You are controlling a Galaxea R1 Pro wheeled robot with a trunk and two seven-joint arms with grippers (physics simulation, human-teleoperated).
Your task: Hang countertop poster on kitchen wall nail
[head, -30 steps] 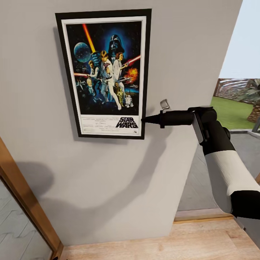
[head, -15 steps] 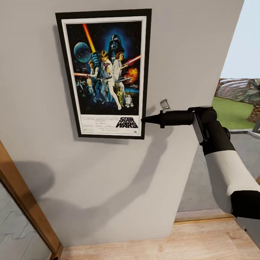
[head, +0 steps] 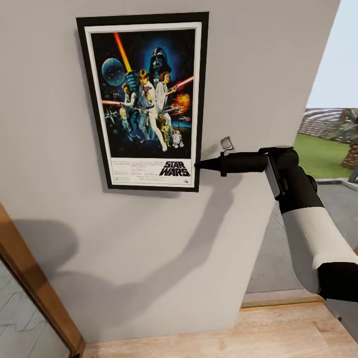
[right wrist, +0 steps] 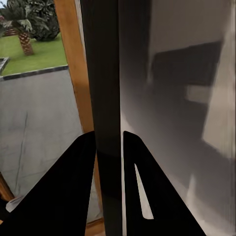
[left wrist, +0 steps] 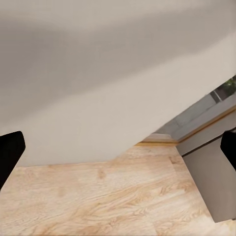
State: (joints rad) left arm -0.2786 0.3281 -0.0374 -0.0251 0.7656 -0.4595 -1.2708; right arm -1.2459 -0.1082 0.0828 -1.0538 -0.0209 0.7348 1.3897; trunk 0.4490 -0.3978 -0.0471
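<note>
One black-framed upright Star Wars poster is held just in front of grey wall; right hand pinches its lower right frame edge. Judged stiff, light, slippery; edge grip suits.

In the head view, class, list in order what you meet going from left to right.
Wooden door frame → poster in front of the wall → right gripper at the poster's edge → small metal bracket on the gripper → right arm → lawn outside.
</note>
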